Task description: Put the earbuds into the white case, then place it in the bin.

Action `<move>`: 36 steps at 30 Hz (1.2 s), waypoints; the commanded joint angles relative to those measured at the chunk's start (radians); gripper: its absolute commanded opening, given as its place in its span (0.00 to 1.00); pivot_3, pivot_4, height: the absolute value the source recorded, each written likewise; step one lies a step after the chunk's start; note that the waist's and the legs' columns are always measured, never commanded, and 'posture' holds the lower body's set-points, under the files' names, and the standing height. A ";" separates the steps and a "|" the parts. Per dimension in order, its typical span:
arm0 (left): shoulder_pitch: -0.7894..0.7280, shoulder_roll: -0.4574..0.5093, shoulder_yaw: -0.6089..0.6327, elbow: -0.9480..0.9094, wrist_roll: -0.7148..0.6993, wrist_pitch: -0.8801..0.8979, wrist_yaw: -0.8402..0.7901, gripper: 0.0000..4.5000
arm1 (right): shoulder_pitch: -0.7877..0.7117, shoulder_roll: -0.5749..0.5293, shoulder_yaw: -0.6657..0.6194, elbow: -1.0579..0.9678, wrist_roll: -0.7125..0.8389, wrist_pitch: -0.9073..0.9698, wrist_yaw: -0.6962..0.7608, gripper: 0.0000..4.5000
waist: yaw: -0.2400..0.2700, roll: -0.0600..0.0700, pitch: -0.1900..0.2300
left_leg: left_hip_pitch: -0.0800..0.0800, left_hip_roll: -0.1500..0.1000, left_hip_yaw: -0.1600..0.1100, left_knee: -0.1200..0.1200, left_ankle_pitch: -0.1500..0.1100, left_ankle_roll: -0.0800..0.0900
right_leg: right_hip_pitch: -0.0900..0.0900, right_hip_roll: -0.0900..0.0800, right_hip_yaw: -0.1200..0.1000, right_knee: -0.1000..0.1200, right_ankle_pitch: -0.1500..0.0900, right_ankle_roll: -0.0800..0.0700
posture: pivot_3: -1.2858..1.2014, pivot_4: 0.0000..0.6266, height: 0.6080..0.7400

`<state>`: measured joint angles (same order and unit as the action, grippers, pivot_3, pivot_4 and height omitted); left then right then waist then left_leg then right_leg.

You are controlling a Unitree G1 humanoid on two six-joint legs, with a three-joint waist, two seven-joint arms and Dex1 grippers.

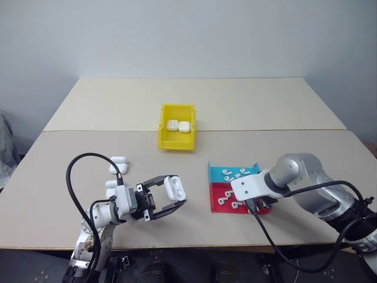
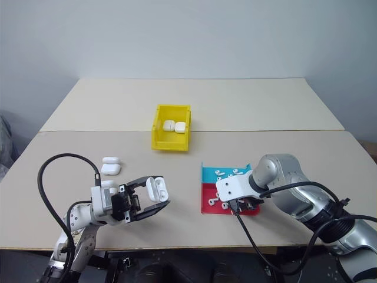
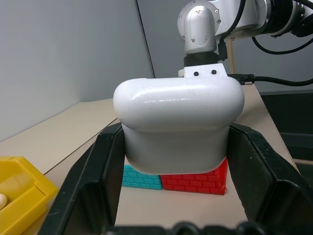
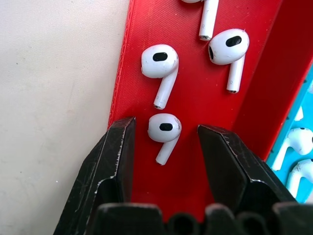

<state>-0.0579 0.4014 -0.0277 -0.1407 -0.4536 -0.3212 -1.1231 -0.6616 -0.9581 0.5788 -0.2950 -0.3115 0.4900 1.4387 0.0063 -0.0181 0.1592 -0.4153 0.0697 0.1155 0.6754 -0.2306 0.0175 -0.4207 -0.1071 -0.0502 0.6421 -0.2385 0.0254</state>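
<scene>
My left gripper [image 1: 169,198] is shut on the white case [image 1: 173,187], held above the table's front left with its lid swung open; the case [image 3: 178,122] sits between both black fingers. Over the red tray [image 1: 219,198], my right gripper [image 4: 166,131] points down and is open. Its two fingertips stand on either side of one earbud [image 4: 164,129] lying on the tray floor, with a gap on each side. Other earbuds [image 4: 160,62] lie nearby in the same tray. The yellow bin [image 1: 175,143] stands mid-table, beyond both grippers.
Two white cases [image 1: 178,125] lie inside the bin. More cases [image 1: 118,165] rest on the table left of my left gripper. A blue tray [image 1: 219,171] with several earbuds adjoins the red one on its far side. A seam crosses the table beneath the bin.
</scene>
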 commanded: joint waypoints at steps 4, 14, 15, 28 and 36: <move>0.003 0.011 -0.002 -0.023 -0.007 0.008 0.013 0.62 | 0.007 0.000 -0.017 0.002 -0.013 -0.022 0.003 0.34 | 0.000 0.000 0.000 | 0.000 0.000 0.000 0.000 0.000 0.000 | 0.000 0.000 0.000 0.000 0.000 0.000 | 0.52 0.24 1.00; 0.003 0.014 -0.001 -0.018 -0.004 0.005 0.020 0.62 | 0.010 -0.001 -0.017 0.013 -0.024 -0.046 0.005 0.16 | 0.000 0.000 0.000 | 0.000 0.000 0.000 0.000 0.000 0.000 | 0.000 0.000 0.000 0.000 0.000 0.000 | 0.52 0.24 1.00; 0.003 0.015 -0.001 -0.018 -0.006 0.005 0.019 0.62 | 0.010 -0.001 -0.018 0.013 -0.026 -0.046 0.005 0.16 | 0.000 0.000 0.000 | 0.000 0.000 0.000 0.000 0.000 0.000 | 0.000 0.000 0.000 0.000 0.000 0.000 | 0.52 0.24 1.00; -0.069 0.015 -0.061 -0.090 -0.054 0.117 0.008 0.62 | 0.003 0.051 -0.521 -0.150 0.422 0.159 -0.005 0.16 | 0.005 0.000 0.000 | 0.000 0.000 -0.001 0.000 0.000 0.000 | 0.000 0.000 0.000 0.000 0.000 0.000 | 0.52 0.24 1.00; -0.219 -0.047 -0.105 -0.078 -0.093 0.173 -0.011 0.62 | 0.050 0.331 -0.935 -0.176 0.919 0.100 -0.172 0.16 | 0.005 0.000 0.000 | 0.000 0.000 -0.002 0.000 0.000 0.000 | 0.003 0.000 -0.002 -0.001 0.000 0.000 | 0.52 0.24 1.00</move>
<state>-0.2567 0.3558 -0.1309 -0.1915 -0.5187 -0.1601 -1.1274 -0.6099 -0.6560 -0.2994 -0.4273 0.5009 0.6173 1.3027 0.0115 -0.0182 0.1591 -0.4155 0.0694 0.1138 0.6752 -0.2307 0.0175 -0.4184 -0.1070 -0.0519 0.6413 -0.2382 0.0256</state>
